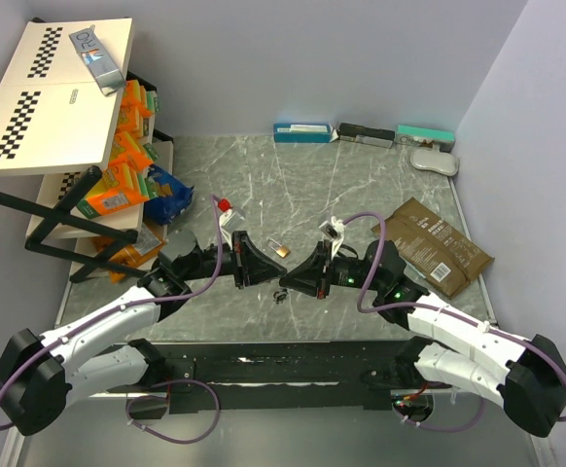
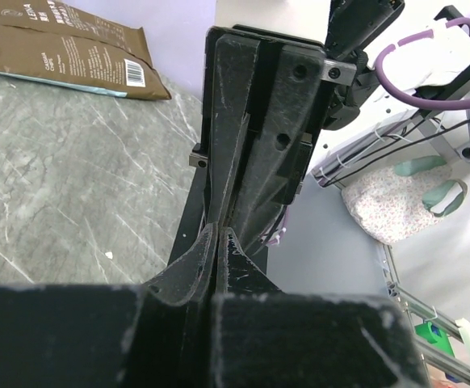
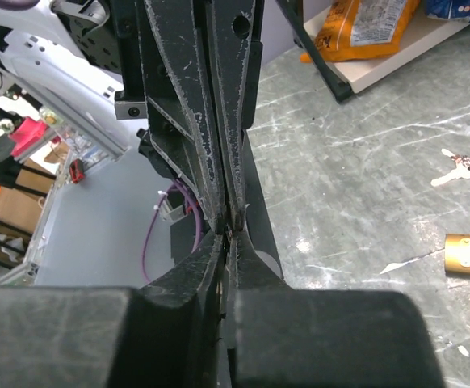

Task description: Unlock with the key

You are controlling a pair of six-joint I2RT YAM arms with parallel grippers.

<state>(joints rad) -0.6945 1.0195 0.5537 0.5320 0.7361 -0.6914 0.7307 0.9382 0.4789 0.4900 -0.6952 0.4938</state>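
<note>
A small brass padlock [image 1: 278, 249] lies on the grey marble table just beyond the two grippers; it also shows in the right wrist view [image 3: 467, 255]. A silver key [image 3: 455, 171] on a small reddish ring lies flat on the table beyond the padlock, seen only in the right wrist view. My left gripper [image 1: 273, 273] [image 2: 219, 231] is shut with nothing visible between its fingers. My right gripper [image 1: 293, 282] [image 3: 228, 230] is shut too. The two point at each other, tips almost touching, well above the table on the near side of the padlock.
A brown pouch [image 1: 439, 243] lies to the right. A shelf of snack packets [image 1: 127, 185] stands at the left. Flat boxes [image 1: 302, 132] and a white object [image 1: 434, 161] line the back wall. A small dark item [image 1: 281, 295] hangs under the fingertips.
</note>
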